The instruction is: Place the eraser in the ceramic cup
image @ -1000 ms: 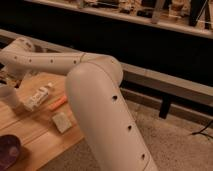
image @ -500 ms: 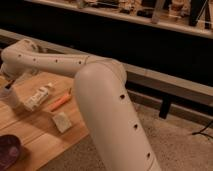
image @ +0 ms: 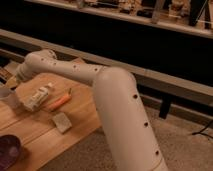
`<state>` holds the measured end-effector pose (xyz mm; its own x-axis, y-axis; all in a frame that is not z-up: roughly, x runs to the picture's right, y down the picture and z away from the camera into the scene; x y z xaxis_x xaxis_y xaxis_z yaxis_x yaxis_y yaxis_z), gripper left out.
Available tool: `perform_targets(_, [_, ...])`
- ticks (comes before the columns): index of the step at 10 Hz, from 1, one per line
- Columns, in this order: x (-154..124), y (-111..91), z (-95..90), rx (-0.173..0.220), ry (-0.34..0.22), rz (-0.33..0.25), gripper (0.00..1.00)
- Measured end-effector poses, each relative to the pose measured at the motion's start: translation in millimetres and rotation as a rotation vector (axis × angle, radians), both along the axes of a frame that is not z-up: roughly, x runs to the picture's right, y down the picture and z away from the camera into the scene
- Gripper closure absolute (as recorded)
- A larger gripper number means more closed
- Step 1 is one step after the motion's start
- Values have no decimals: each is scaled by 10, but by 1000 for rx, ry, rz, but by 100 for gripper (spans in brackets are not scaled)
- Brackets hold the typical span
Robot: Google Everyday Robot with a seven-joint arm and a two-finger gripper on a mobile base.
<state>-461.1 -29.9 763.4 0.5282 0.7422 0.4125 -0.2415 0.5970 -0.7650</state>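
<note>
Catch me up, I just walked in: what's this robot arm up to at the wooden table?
The white robot arm reaches left across the wooden table. Its gripper is in view near the left edge, shut, near a ceramic cup barely showing there. On the table lie a white labelled tube, an orange carrot, a beige block and a dark purple bowl. No eraser is visible.

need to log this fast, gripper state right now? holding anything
gripper: at the far left edge over the wooden table, within the frame; shut, and what it holds, if anything, cannot be told.
</note>
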Motion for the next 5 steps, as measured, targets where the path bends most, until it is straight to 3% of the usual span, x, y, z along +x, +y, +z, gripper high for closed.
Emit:
perform_targets(2, [-42, 66, 145, -10, -21, -11, 100])
perform_targets(5, [-248, 48, 167, 8, -46, -43, 100])
